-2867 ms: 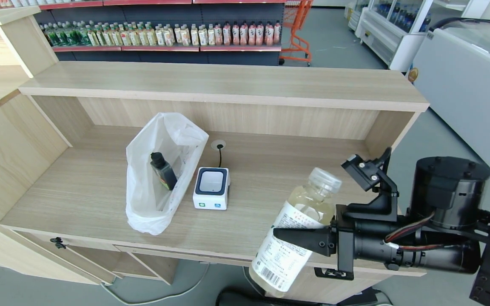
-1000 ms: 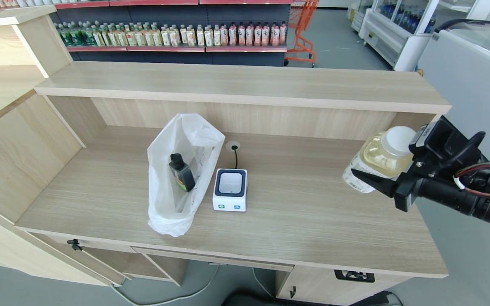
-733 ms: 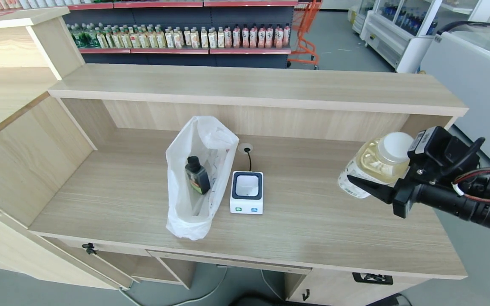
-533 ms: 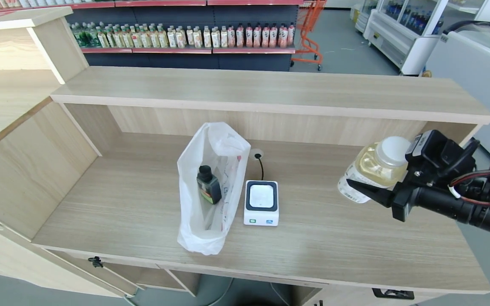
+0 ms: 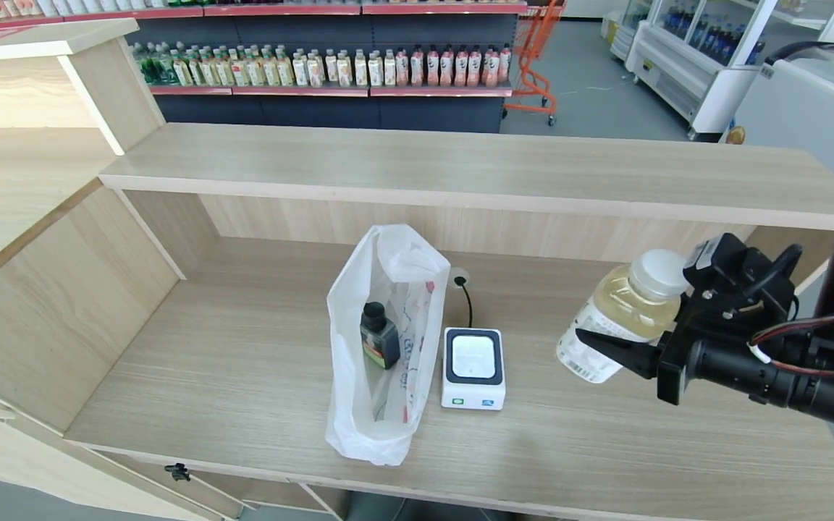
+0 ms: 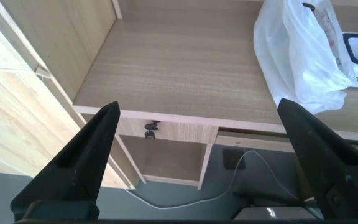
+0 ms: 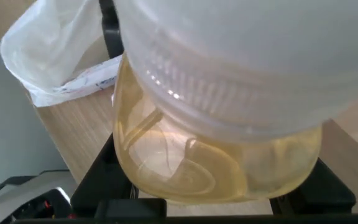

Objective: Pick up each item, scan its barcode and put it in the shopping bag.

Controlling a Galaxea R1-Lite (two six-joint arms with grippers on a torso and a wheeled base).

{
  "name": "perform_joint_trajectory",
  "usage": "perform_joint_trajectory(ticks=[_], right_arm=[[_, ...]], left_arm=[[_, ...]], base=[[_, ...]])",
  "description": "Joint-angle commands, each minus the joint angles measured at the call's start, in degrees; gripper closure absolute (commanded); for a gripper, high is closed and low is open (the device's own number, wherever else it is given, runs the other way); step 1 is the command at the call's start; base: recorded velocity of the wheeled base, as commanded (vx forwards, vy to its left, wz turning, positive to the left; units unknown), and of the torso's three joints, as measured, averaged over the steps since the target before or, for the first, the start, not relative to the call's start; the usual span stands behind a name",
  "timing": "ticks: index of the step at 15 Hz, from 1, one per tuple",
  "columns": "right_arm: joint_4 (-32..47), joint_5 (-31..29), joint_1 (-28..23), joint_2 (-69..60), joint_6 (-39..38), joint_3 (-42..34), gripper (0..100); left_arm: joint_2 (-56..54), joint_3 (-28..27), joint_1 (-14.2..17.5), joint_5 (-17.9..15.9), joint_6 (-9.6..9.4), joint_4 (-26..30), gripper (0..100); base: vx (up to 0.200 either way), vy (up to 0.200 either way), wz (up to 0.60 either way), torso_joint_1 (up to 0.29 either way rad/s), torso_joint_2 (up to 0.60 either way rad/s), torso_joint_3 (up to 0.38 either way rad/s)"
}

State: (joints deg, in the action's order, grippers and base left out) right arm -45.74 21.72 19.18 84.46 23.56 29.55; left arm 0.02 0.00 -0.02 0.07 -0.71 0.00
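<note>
A clear bottle [image 5: 620, 318] of pale yellow liquid, with a white cap and a white label, hangs tilted above the right part of the wooden counter [image 5: 258, 362]. My right gripper [image 5: 609, 336] is shut on its body. The same bottle [image 7: 229, 99] looms close in the right wrist view. A white scanner [image 5: 472, 367] sits mid-counter, to the left of the bottle. Beside it stands the open white shopping bag [image 5: 388, 340] with a dark bottle [image 5: 379, 346] inside. My left gripper [image 6: 197, 162] is open, off the counter's front left edge, with the bag [image 6: 303, 50] farther off.
The counter has a raised back shelf [image 5: 475, 170] and a side wall [image 5: 55, 304] on the left. A black cable [image 5: 466, 300] runs from the scanner to a hole at the back. Store shelves of drinks [image 5: 316, 69] and freezers [image 5: 706, 65] stand beyond.
The head camera has shifted, so the whole scene slid right and down. Against the counter, my right gripper has carried the bottle from the front edge back over the counter.
</note>
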Motion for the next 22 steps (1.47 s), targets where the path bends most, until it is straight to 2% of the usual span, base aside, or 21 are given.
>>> perform_joint_trajectory(ticks=[1,8,11,12,15,17,22], right_arm=[[-0.2,-0.2,0.6,1.9,-2.4,-0.2,100],[-0.8,4.0,0.7,13.0,-1.2,2.3,100],[-8.1,6.9,0.9,18.3,1.4,3.3,100],[-13.2,8.5,1.0,21.5,3.2,4.5,100],[-22.0,11.7,3.3,27.1,5.0,5.9,100],[-24.9,11.9,3.4,29.4,8.1,5.7,100],[-25.1,12.1,3.9,30.9,13.0,5.1,100]], left_arm=[[0.0,0.0,-0.1,0.0,0.00,0.0,0],[0.0,0.0,-0.1,0.0,0.18,0.0,0],[0.0,0.0,0.0,0.0,0.18,0.0,0],[0.0,0.0,-0.1,0.0,0.18,0.0,0],[0.0,0.0,0.0,0.0,0.18,0.0,0],[0.0,0.0,0.0,0.0,0.18,0.0,0],[0.0,0.0,-0.1,0.0,0.18,0.0,0]], base=[[0.000,0.000,0.00,0.000,0.00,0.000],[0.000,0.000,0.00,0.000,0.00,0.000],[0.000,0.000,0.00,0.000,0.00,0.000],[0.000,0.000,0.00,0.000,0.00,0.000],[0.000,0.000,0.00,0.000,0.00,0.000],[0.000,0.000,0.00,0.000,0.00,0.000],[0.000,0.000,0.00,0.000,0.00,0.000]])
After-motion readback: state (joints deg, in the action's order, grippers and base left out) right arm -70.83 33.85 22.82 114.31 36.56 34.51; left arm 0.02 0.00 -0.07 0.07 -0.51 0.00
